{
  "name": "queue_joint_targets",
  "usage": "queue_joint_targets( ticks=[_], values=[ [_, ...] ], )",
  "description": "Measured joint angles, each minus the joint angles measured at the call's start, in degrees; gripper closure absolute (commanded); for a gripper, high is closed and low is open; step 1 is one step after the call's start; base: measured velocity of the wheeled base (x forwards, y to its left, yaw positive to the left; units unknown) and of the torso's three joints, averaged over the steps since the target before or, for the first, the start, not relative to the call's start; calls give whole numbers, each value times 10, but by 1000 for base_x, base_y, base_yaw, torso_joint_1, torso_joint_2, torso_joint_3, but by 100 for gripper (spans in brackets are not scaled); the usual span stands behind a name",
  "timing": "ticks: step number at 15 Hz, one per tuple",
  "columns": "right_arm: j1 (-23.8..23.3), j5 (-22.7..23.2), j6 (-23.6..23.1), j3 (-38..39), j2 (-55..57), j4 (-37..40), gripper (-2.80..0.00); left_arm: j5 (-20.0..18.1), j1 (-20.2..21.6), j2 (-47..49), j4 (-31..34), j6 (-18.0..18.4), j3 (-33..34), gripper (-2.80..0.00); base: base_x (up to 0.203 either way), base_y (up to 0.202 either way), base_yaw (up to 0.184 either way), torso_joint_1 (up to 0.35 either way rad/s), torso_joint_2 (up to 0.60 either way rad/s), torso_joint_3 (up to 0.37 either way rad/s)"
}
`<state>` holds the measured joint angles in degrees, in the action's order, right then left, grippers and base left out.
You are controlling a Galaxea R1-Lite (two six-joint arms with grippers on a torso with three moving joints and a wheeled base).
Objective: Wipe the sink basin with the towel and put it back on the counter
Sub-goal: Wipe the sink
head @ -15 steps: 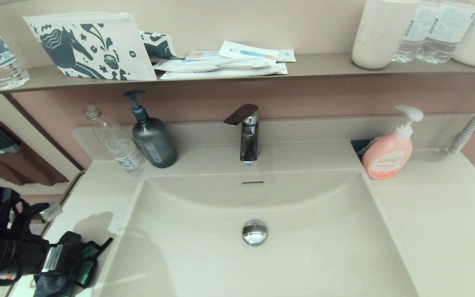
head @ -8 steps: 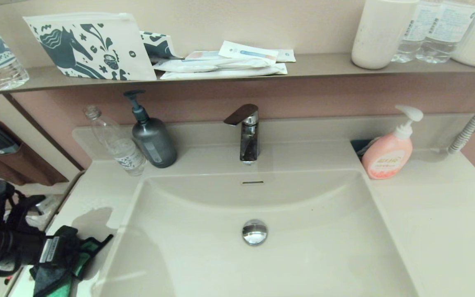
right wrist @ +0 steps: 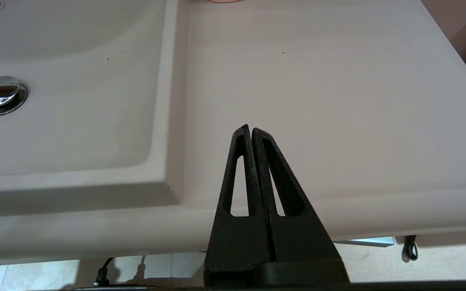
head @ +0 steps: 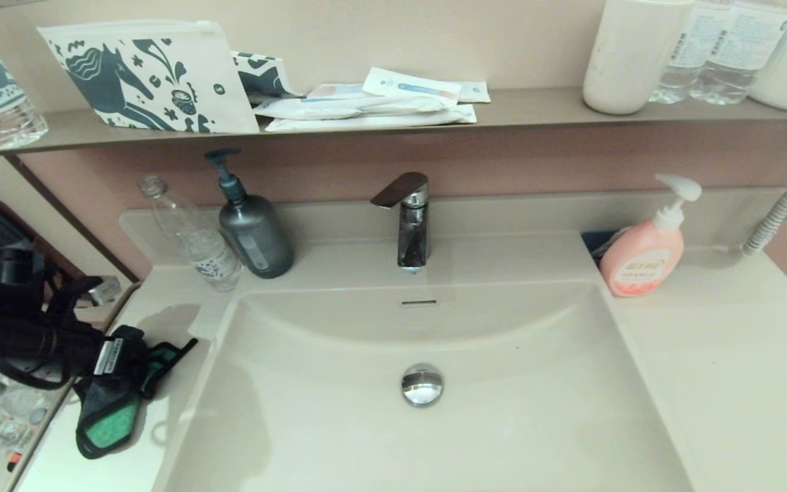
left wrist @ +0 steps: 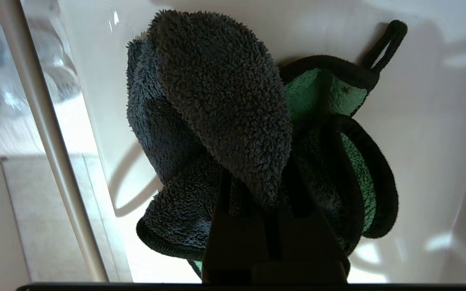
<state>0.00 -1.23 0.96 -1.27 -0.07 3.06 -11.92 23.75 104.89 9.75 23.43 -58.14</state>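
Note:
The towel (head: 112, 413), charcoal with its green face partly showing, hangs bunched from my left gripper (head: 135, 365), which is shut on it over the narrow left strip of the counter (head: 161, 304), just left of the sink basin (head: 339, 424). In the left wrist view the towel (left wrist: 217, 93) wraps over and hides the fingertips of the left gripper (left wrist: 257, 190), with the glossy counter (left wrist: 439, 141) behind it. My right gripper (right wrist: 250, 128) is shut on nothing above the front edge of the right counter (right wrist: 338, 81), beside the basin (right wrist: 75, 113). It is out of the head view.
A chrome drain plug (head: 422, 385) sits mid-basin under the faucet (head: 408, 219). A clear bottle (head: 192, 236) and a grey pump bottle (head: 251, 229) stand at the back left, a pink soap dispenser (head: 643, 253) at the back right. The wall shelf (head: 530, 109) carries pouches and bottles.
My left arm has moved along the left counter strip with the towel. The towel now hangs farther back and shows more of its green face. The right arm has not moved.

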Motion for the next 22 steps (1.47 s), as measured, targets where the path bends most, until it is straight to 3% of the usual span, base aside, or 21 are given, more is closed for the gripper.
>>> queue_joint_targets(
  ticks=[6,10,15,18,22],
  values=[
    [0,0,0,0,0,0,0,0,-9,39,-1,15,-65,0,0,0,0,0,0,0],
    [0,0,0,0,0,0,0,-2,9,46,3,15,-64,0,0,0,0,0,0,0],
    [0,0,0,0,0,0,0,-6,51,17,1,16,10,0,0,0,0,0,0,0],
    [0,0,0,0,0,0,0,-8,76,-23,5,43,75,0,0,0,0,0,0,0],
    [0,0,0,0,0,0,0,-22,85,-94,6,49,159,0,0,0,0,0,0,0]
  ],
)
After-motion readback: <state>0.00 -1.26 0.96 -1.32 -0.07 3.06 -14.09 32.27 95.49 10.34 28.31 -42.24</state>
